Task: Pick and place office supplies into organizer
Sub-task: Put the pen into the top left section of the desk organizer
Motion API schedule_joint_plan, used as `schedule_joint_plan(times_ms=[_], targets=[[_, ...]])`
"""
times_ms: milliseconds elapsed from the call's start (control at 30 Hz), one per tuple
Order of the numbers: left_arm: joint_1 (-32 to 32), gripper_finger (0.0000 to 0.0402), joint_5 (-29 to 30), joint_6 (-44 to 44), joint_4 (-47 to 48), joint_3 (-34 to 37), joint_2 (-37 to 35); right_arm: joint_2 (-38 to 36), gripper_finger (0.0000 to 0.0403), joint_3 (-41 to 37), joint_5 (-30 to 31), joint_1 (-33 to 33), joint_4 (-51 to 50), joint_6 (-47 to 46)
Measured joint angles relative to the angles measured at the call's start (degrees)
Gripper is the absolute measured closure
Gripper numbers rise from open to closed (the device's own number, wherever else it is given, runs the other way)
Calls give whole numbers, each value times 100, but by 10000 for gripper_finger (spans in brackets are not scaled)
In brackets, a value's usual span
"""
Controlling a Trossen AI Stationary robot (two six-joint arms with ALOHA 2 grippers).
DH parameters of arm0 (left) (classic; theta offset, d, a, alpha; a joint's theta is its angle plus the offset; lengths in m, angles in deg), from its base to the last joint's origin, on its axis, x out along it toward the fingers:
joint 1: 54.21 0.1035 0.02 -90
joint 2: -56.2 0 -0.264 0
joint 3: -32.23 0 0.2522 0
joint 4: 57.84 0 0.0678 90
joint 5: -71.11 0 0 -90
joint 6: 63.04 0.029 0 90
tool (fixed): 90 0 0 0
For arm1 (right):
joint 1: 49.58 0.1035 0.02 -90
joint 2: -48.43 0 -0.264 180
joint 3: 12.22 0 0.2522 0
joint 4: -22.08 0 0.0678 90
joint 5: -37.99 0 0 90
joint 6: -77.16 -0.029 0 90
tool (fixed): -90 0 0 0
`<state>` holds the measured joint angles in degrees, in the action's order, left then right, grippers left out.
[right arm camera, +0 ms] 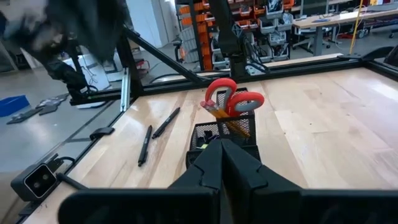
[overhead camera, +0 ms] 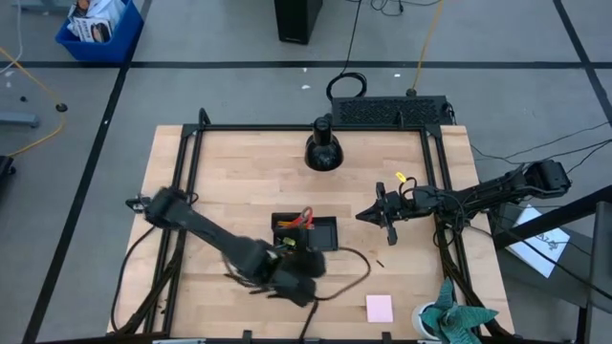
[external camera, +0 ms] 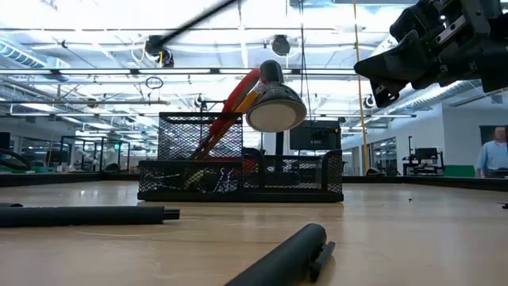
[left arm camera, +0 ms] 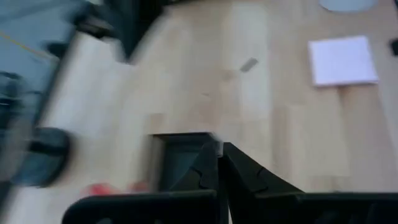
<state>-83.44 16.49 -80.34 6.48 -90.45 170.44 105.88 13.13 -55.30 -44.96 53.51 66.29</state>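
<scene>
The black mesh organizer (overhead camera: pixel 304 231) (external camera: pixel 238 168) (right arm camera: pixel 225 132) stands mid-table. Red-handled scissors (right arm camera: pixel 227 94) (external camera: pixel 238 97) and orange pencils (right arm camera: pixel 219 113) stick up out of its tall cup. Two thin dark pens (right arm camera: pixel 166 122) (external camera: pixel 79 214) lie flat on the table at its near side. A pink sticky-note pad (overhead camera: pixel 380 308) (left arm camera: pixel 343 59) lies near the near edge, and a tiny binder clip (overhead camera: pixel 380 263) (left arm camera: pixel 249 64) lies between pad and organizer. A small yellow piece (overhead camera: pixel 400 177) lies by the right arm. My left gripper (overhead camera: pixel 308 266) (left arm camera: pixel 221 155), blurred, hovers shut at the organizer's near side. My right gripper (overhead camera: pixel 365 215) (right arm camera: pixel 221 149) hangs shut, right of the organizer.
A round black dome-shaped object (overhead camera: pixel 323 148) stands near the far edge. A teal-green cloth (overhead camera: pixel 459 320) sits at the near right corner. A black cable (overhead camera: pixel 356 268) loops right of the organizer. Black frame rails (overhead camera: pixel 435 182) run along the table's sides.
</scene>
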Motion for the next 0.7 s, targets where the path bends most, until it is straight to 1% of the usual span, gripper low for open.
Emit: schedule_joint_plan(times_ms=[67,133,200,267,367,400,467,533,600,700], targets=[[4,399,256,139,-11,139,-391,0,403,0,-2,2,1,-2],[-4,397,562,304,-97,422,-825,0,403,0,-2,2,2,-2],[13,398,792,536,-493,823,-1258,0,403,0,-4,2,1,-2],[80,399,832,816,-1085,1392,-1697,0,403,0,-3,2,13,-2],[223,397,807,1233,-2480,2436,-2306,0,403,0,-4,3,41,-2],[285,398,705,1412,-3062,2836,-2477,-1,403,0,-3,3,52,-2],[441,399,267,1699,-4358,3639,-2710,0,403,0,-2,4,48,0],[590,398,-80,1848,-5326,4352,-2838,0,403,0,-2,4,62,6],[737,397,-292,1855,-6078,4899,-2869,0,403,0,-2,4,63,11],[894,399,-436,1772,-6702,5483,-2886,0,403,0,-2,4,62,16]])
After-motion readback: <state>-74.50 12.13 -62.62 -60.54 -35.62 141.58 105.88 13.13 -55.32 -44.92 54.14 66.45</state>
